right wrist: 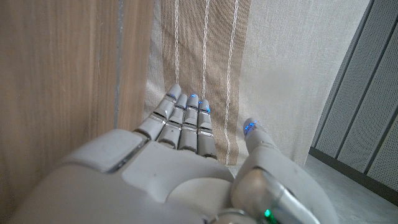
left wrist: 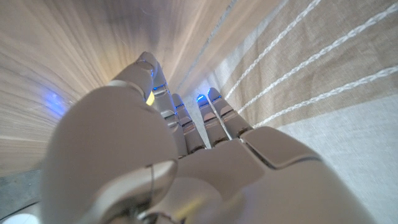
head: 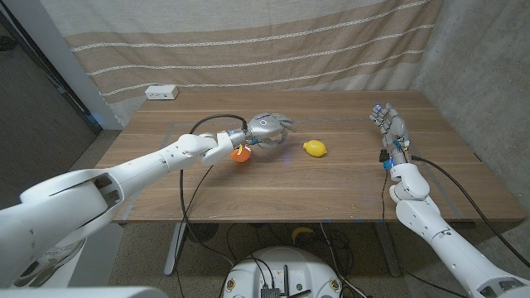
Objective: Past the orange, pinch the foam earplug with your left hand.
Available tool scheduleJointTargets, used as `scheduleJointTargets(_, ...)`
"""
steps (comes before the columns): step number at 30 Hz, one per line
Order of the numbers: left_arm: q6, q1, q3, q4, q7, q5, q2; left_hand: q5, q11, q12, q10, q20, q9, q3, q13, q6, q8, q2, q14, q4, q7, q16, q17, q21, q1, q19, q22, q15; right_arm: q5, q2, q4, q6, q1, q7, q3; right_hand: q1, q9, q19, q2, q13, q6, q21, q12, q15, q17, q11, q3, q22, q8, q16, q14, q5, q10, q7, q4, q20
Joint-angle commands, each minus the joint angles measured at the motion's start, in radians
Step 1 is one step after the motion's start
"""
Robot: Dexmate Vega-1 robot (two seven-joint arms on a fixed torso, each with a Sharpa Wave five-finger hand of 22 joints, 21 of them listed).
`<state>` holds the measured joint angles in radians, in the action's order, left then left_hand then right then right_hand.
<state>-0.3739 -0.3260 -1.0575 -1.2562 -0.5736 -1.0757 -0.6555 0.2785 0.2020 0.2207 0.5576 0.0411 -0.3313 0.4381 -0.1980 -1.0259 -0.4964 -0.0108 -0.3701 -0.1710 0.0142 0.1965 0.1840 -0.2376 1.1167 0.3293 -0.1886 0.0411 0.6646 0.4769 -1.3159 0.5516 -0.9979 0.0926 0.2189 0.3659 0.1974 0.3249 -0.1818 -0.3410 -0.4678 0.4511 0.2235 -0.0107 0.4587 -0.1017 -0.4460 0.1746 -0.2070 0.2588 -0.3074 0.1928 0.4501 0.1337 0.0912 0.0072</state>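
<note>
Your right arm enters at the head view's lower right, and your right hand (head: 389,126) stands upright near the wooden table (head: 331,186)'s right edge, fingers extended and held close together, thumb apart from them, nothing in it. Right wrist view confirms this: right-hand fingers (right wrist: 183,115) lie side by side, pointing toward the striped curtain (right wrist: 205,56) past the table edge. Your left arm reaches in from the lower left across the table's middle, a black cable (head: 199,132) looping along it. Your left hand (head: 269,128) hangs over the table just beyond the orange (head: 241,154), which sits right beside the wrist. Left-hand fingers curl downward and inward; whether they clamp on anything you cannot tell from the head view. In the left wrist view the fingers (left wrist: 211,118) bunch together, and a small yellow patch shows at the thumb tip, too small to identify. You cannot make out the foam earplug on the table. A lemon (head: 314,148) lies just to the right of your left hand, apart from it. A white power strip (head: 161,93) sits at the far left edge, by the curtain.
</note>
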Motion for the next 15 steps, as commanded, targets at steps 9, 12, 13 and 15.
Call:
scheduleJointTargets(9, 0.113, -0.134, 0.136, -0.133, 0.074, 0.169, -0.011, 0.038, 0.007, -0.004, 0.024, 0.064, -0.198, 0.022, -0.003, -0.031, -0.158, 0.020, -0.009, 0.002, -0.033, -0.005, 0.005, -0.001, -0.001, 0.007, -0.003, 0.181, 0.000, 0.010, -0.026, -0.005, -0.021, 0.005, -0.005, 0.001, 0.002, 0.007, 0.002, -0.004, -0.007, -0.007, 0.004, 0.004, 0.002, -0.003, -0.008, 0.002, 0.000, 0.005, -0.007, 0.000, 0.006, 0.002, -0.002, 0.000)
scheduleJointTargets(12, 0.127, -0.155, 0.163, -0.142, 0.085, 0.211, -0.006, 0.044, 0.007, -0.005, 0.026, 0.063, -0.204, 0.026, -0.003, -0.029, -0.162, 0.023, -0.009, 0.003, -0.034, -0.005, 0.005, -0.001, -0.003, 0.006, -0.003, 0.181, -0.001, 0.011, -0.029, -0.005, -0.022, 0.004, -0.005, 0.000, 0.002, 0.007, 0.002, -0.004, -0.007, -0.007, 0.004, 0.004, 0.002, -0.003, -0.008, 0.002, 0.001, 0.005, -0.007, 0.000, 0.005, 0.002, -0.002, 0.000)
scheduleJointTargets(13, 0.128, -0.159, 0.168, -0.143, 0.085, 0.218, -0.005, 0.047, 0.007, -0.005, 0.026, 0.063, -0.206, 0.027, -0.003, -0.030, -0.165, 0.023, -0.009, 0.004, -0.033, -0.005, 0.005, -0.001, -0.004, 0.006, -0.003, 0.181, -0.001, 0.011, -0.028, -0.005, -0.022, 0.003, -0.004, 0.000, 0.002, 0.007, 0.002, -0.004, -0.007, -0.008, 0.004, 0.004, 0.001, -0.004, -0.009, 0.002, 0.001, 0.005, -0.007, 0.000, 0.005, 0.003, -0.002, 0.000)
scheduleJointTargets(15, 0.132, -0.170, 0.180, -0.149, 0.086, 0.234, -0.005, 0.051, 0.007, -0.006, 0.027, 0.062, -0.210, 0.030, -0.003, -0.029, -0.168, 0.025, -0.009, 0.004, -0.031, -0.005, 0.005, 0.000, -0.005, 0.006, -0.003, 0.181, 0.000, 0.011, -0.029, -0.006, -0.022, 0.002, -0.004, 0.000, 0.002, 0.007, 0.002, -0.004, -0.007, -0.009, 0.004, 0.005, 0.002, -0.002, -0.009, 0.002, 0.001, 0.005, -0.007, 0.000, 0.005, 0.002, -0.002, 0.000)
